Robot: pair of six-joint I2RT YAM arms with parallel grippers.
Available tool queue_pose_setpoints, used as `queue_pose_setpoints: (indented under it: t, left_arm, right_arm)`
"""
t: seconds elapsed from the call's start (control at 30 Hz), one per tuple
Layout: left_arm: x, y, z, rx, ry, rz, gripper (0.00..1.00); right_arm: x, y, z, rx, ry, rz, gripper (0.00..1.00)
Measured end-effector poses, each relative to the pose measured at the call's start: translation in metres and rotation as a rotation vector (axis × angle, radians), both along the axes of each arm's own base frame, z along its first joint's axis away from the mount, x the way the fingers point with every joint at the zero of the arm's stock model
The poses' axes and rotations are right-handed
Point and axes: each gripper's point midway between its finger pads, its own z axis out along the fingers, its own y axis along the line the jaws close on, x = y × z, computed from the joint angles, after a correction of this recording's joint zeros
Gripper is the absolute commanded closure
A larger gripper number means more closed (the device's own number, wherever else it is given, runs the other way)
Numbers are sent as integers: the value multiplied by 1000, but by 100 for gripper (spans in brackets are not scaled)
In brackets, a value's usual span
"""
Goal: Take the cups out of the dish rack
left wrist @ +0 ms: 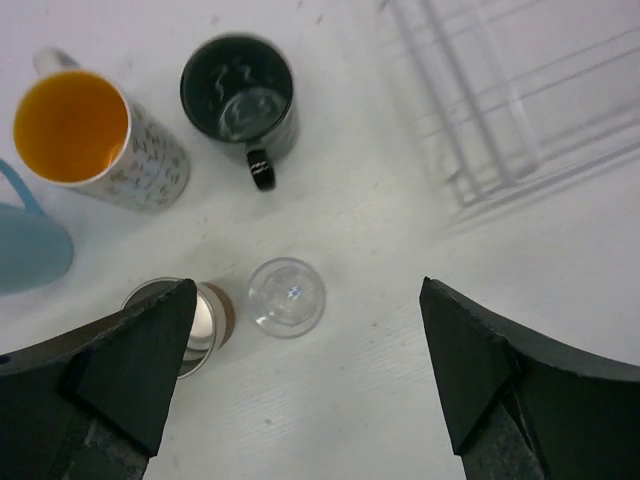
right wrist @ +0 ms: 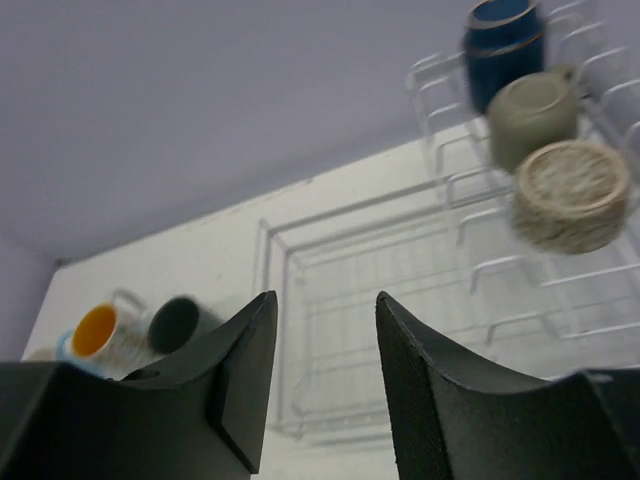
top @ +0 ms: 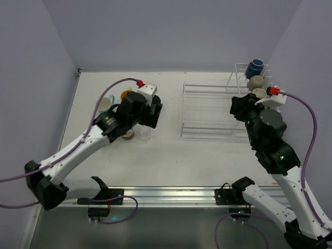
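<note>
The white wire dish rack (top: 207, 111) has a flat section and an upright section holding a navy cup (top: 254, 67), a pale green cup (top: 255, 81) and a beige speckled cup (top: 258, 93); all three show in the right wrist view (right wrist: 505, 45), (right wrist: 530, 115), (right wrist: 572, 195). My right gripper (right wrist: 325, 300) is open and empty, hovering beside the upright section (top: 238, 107). My left gripper (left wrist: 306, 292) is open and empty above a clear glass (left wrist: 287, 297) and a beige-brown cup (left wrist: 200, 318) standing on the table.
A white patterned mug with an orange inside (left wrist: 95, 140), a black mug (left wrist: 240, 95) and a light blue cup (left wrist: 30, 245) stand upright on the table left of the rack (left wrist: 520, 90). The walls are close on both sides.
</note>
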Motion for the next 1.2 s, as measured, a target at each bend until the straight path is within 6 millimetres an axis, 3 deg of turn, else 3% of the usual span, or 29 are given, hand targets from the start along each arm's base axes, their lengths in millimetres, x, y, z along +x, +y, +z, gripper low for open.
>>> queue_pose_setpoints:
  t: [0.1,0.2,0.27,0.37,0.47,0.53,0.83,1.2]
  left_arm:
    - [-32,3,75,-241,-203,-77,0]
    - [-66,19,108,-383,-324,-134,0]
    - [-84,31,116,-445,-383,-158,0]
    - [-98,40,98,-467,-399,-174,0]
    - [-104,45,67,-446,-370,-175,0]
    - [-106,44,57,-438,-351,-184,0]
    - [-115,36,62,-472,-348,-247,0]
    - [-119,34,64,-485,-346,-271,0]
  right_arm:
    - [19,-46,16,-33,3,-180,45]
    - [38,-75,15,-74,42,-292,39]
    - [51,-93,3,-97,93,-354,35]
    - [72,-114,-26,-123,202,-407,24]
    - [84,-126,-53,-145,296,-434,20]
    - [88,-131,-62,-155,335,-445,19]
    - [112,-140,-74,-171,393,-471,17]
    - [112,-159,-73,-195,396,-538,17]
